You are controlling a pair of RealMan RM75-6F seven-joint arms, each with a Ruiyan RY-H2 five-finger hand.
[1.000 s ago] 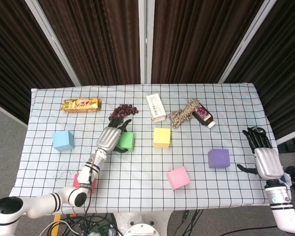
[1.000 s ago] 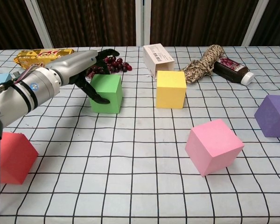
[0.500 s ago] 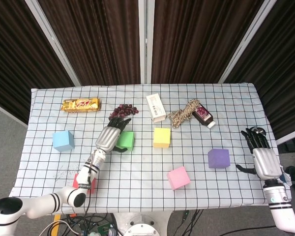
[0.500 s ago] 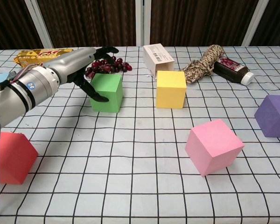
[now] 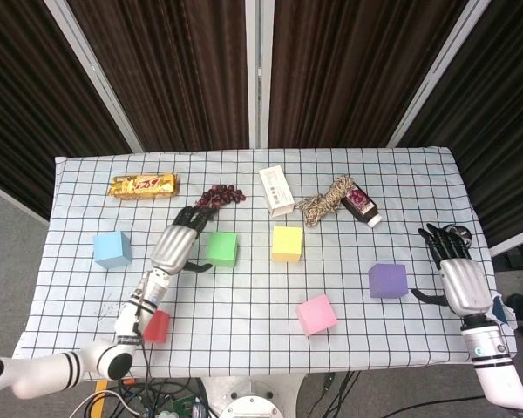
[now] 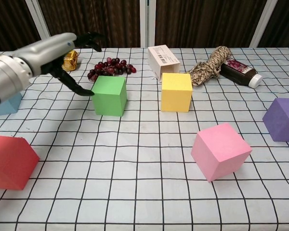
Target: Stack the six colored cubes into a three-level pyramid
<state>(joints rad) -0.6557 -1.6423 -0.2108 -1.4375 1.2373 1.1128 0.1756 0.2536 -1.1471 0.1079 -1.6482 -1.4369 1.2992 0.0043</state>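
While no cube is stacked yet, left hand (image 5: 171,248) hovers, fingers spread and empty, beside green foam cube (image 6: 110,95); it is moving up and away from the cube.

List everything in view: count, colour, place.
green cube: 1, green, centre-left, just right of the left hand
yellow cube: 1, yellow, centre
pink cube: 1, pink, front centre
purple cube: 1, purple, right
blue cube: 1, light blue, left
red cube: 1, red, front left
snack bar: 1, gold wrapper, back left
grapes: 1 bunch, dark red, behind green cube
box: 1, white, back centre
rope: 1 coil, tan, right of box
bottle: 1, dark, white cap, beside rope
table: 1, white grid cloth
left hand: open, beside green cube
right hand: open, right edge
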